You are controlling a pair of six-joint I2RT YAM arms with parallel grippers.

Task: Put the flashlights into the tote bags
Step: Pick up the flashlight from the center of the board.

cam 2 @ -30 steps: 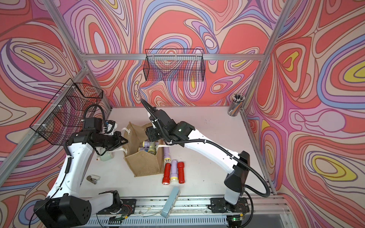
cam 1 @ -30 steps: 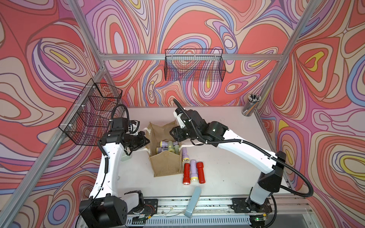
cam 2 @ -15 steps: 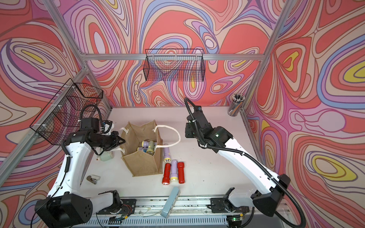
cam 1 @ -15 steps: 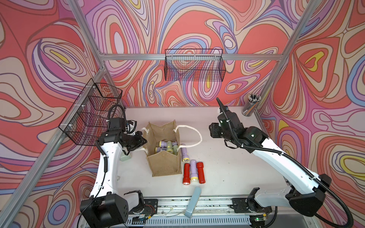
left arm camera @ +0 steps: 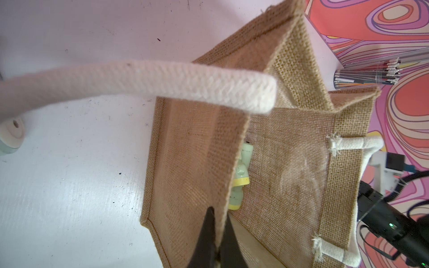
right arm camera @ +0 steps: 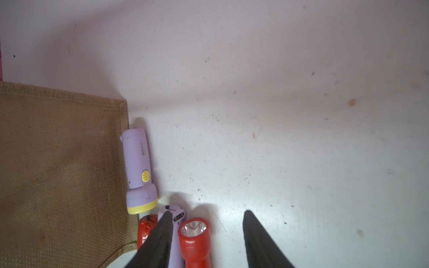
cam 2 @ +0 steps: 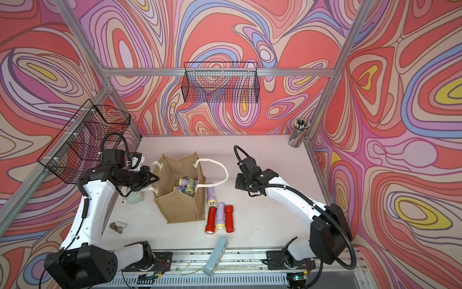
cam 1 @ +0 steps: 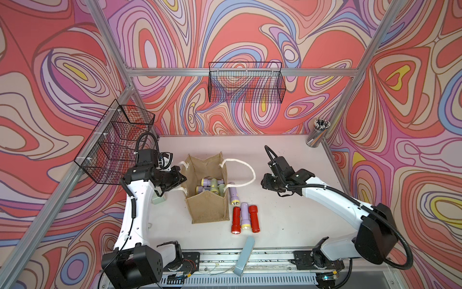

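Left fingers (left arm camera: pixel 205 236) are together, clamped on the top edge of the tote bag (left arm camera: pixel 185 162), one finger outside its left wall and one inside. Right fingers (right arm camera: pixel 260 243) are apart with nothing between them, only bare table (right arm camera: pixel 301 116). In both top views they hang well right of the bag.

One tote bag (cam 1: pixel 210 210) (cam 2: pixel 182 207) stands upright mid-table with its mouth open upward. It has two white rope handles. The left handle (left arm camera: pixel 139 79) is by the clamped wall. The right handle (cam 1: pixel 246 172) loops out flat on the table.

Four flashlights lie on the table right of the bag, each with its long axis running near edge to back wall.
- The lone lilac flashlight (cam 1: pixel 233 194) is just beside the bag's right wall, yellow head toward the near edge.
- Three more lie side by side in a row nearer the edge.
- The left red flashlight (cam 1: pixel 235 220) has its head toward the near edge.
- The middle lilac flashlight (cam 1: pixel 245 216) has its yellow head toward the near edge.
- The right red flashlight (cam 1: pixel 253 217) is reversed, and its lens faces the right wrist view (right arm camera: pixel 193 228).

A pile of flashlights (cam 1: pixel 212 186), lilac and pale green, lies crosswise inside the bag; I can't tell the exact count. The left wrist view shows two pale green ones with yellow heads (left arm camera: pixel 241 167).

One grey-blue bar (cam 1: pixel 243 252) sits at the near edge. One black wire basket (cam 1: pixel 246 82) hangs on the back wall and one (cam 1: pixel 115 142) on the left wall. One pen cup (cam 1: pixel 316 135) stands in the back right corner.
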